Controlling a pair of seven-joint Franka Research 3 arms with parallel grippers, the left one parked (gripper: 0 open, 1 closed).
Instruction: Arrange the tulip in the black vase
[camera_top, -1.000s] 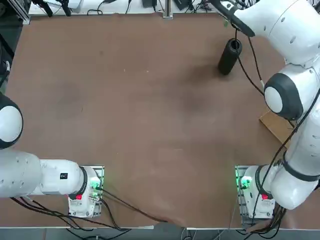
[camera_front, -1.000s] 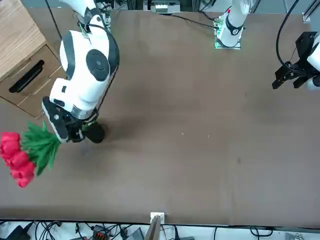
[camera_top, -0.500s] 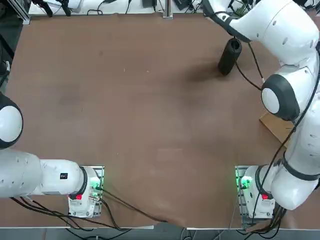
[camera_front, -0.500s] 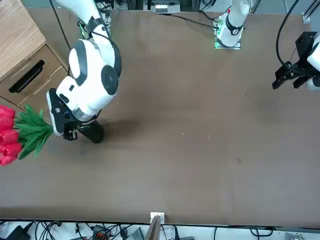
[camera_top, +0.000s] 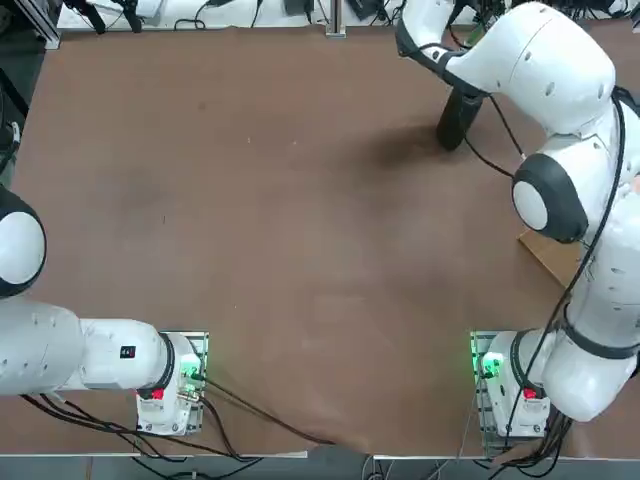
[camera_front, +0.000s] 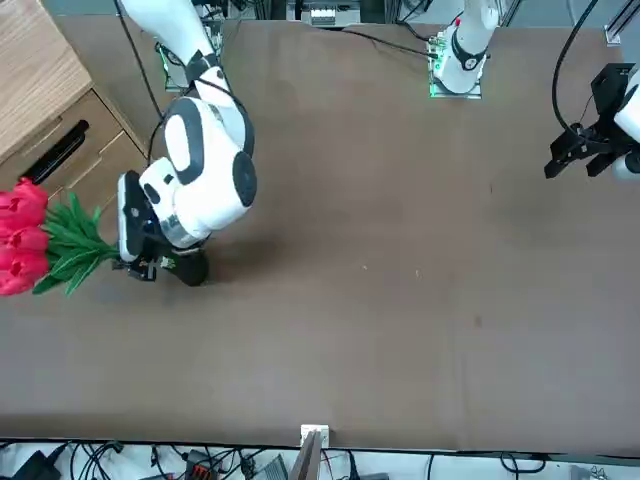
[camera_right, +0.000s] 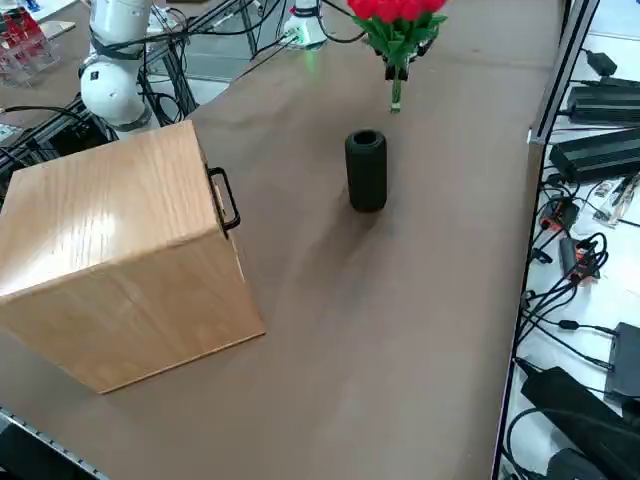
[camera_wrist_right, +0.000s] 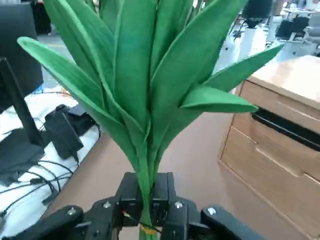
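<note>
The tulip (camera_front: 40, 250) is a bunch of red buds over green leaves on thin stems, and my right gripper (camera_front: 140, 266) is shut on its stems. In the right side view the tulip (camera_right: 399, 30) stands about upright with buds up, its stem end hanging in the air just past the black vase (camera_right: 366, 170). The right gripper (camera_right: 397, 70) holds it low on the stems. The vase (camera_front: 186, 268) stands upright on the table, mouth open, partly hidden by my arm only from overhead and from the front. The wrist view shows leaves (camera_wrist_right: 145, 90) rising from the gripper (camera_wrist_right: 146, 200).
A wooden drawer cabinet (camera_right: 130, 260) stands at the table's right side, close to the vase; it also shows in the front view (camera_front: 40, 90). Cables and power bricks (camera_right: 600, 150) lie beyond the table's far edge.
My right arm has moved slightly and its wrist has turned, turning the bunch with it. The vase has not moved.
</note>
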